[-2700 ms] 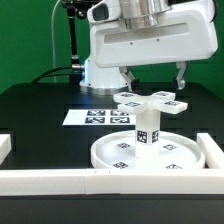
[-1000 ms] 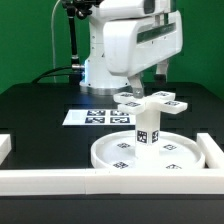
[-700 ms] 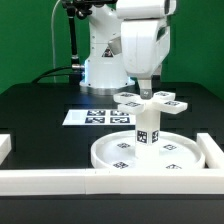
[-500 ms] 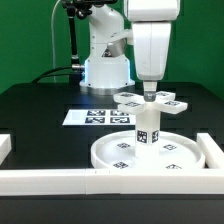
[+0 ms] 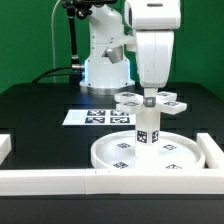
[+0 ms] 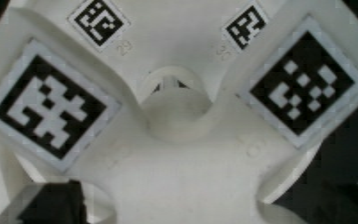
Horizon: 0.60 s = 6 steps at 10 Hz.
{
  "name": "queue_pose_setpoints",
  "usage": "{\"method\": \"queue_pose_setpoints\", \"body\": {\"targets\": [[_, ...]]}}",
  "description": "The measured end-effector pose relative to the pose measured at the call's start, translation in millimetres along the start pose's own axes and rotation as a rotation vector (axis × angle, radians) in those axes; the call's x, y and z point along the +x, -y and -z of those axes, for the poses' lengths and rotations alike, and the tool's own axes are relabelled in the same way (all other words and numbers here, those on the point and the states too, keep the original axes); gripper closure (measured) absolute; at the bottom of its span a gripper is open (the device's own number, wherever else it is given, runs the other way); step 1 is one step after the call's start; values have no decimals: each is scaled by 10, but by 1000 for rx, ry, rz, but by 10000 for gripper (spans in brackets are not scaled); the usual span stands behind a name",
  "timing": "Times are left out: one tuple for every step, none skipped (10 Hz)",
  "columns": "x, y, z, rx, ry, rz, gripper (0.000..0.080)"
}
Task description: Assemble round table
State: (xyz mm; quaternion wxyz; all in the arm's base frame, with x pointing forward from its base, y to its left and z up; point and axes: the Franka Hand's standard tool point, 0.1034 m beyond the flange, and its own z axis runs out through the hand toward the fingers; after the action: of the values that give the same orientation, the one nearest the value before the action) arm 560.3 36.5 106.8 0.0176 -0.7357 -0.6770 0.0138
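Note:
The large rimmed round disc (image 5: 108, 156) lies flat at the front of the table. The short cylindrical leg (image 5: 147, 129) stands upright on its middle. The flat cross-shaped foot (image 5: 171, 100) sits on top of the leg. My gripper (image 5: 149, 97) points straight down over the foot's centre, seen edge-on. In the wrist view the foot (image 6: 167, 125) and its tags fill the picture. A dark finger (image 6: 55, 205) stands at one side of the foot's hub, with white plastic between the jaws. The jaws look open around the hub.
The marker board (image 5: 95, 117) lies behind the disc at the exterior view's left. Long white rail bars run along the front (image 5: 45, 181) and at the exterior view's right (image 5: 213, 152). The robot base (image 5: 105, 70) stands at the back.
The gripper has turned about a quarter turn from broadside, with fingers spread wide, to edge-on. It has come down onto the foot's centre. The disc and leg have not moved, but the foot has turned slightly.

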Motion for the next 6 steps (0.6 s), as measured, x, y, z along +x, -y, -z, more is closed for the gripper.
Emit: {"method": "queue_pose_setpoints", "body": {"targets": [[-2, 3, -11, 2, 0, -2, 151], [-1, 1, -13, 1, 0, -4, 151], [-2, 4, -20, 2, 0, -7, 151], [-8, 7, -30, 4, 1, -8, 247], [-19, 4, -25, 4, 1, -10, 372], [-21, 2, -20, 3, 0, -10, 372]]}}
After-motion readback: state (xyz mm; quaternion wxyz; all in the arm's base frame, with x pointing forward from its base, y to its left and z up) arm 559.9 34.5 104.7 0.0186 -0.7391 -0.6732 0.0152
